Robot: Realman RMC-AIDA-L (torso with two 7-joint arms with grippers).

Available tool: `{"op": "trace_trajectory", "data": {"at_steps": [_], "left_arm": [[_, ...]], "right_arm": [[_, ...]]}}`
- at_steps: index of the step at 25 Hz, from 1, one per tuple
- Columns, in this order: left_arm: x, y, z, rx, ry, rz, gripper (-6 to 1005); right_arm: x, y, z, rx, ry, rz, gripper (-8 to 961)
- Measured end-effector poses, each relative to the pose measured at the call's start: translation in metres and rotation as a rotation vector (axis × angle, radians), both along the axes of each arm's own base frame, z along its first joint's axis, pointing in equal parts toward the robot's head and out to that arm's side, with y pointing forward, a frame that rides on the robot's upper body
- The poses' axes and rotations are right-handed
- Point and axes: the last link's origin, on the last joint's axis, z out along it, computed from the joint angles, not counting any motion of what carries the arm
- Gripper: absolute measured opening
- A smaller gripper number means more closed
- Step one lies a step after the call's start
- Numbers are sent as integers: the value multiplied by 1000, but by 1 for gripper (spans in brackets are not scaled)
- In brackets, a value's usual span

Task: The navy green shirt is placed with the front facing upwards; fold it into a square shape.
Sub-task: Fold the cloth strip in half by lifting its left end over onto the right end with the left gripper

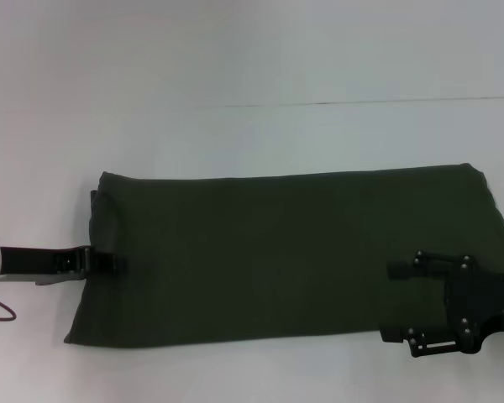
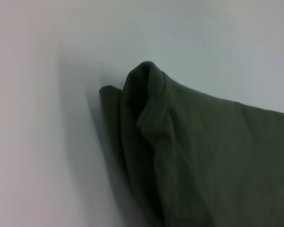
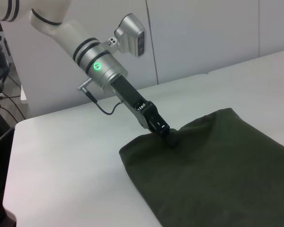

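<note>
Lying folded into a long band across the white table (image 1: 235, 67), the navy green shirt (image 1: 286, 252) shows plain green. The left gripper (image 1: 109, 263) reaches in level, closing on its left edge. The right gripper (image 1: 393, 302) hovers over its right end, fingers spread.

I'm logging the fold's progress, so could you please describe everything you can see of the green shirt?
The navy green shirt lies flat on the white table as a long, plain dark olive band of soft matte cloth, already folded lengthwise; no print shows. The left gripper is closing on its left end, where the fabric bunches into a raised ridge. The right gripper sits over its right end, open.
</note>
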Motion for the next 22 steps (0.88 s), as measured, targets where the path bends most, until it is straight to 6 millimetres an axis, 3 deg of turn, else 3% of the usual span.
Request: {"op": "trace_trajectory", "data": {"at_steps": [1, 12, 16, 22], "left_arm": [[1, 0, 0, -1, -3, -2, 434], [3, 0, 0, -5, -10, -12, 66], [1, -1, 4, -3, -2, -15, 66], [-9, -9, 28, 40, 38, -22, 66]], "right_arm": [[0, 0, 0, 0, 0, 0, 946], [0, 1, 0, 2, -1, 0, 945], [0, 1, 1, 7, -1, -1, 945], [2, 2, 1, 20, -3, -9, 945]]}}
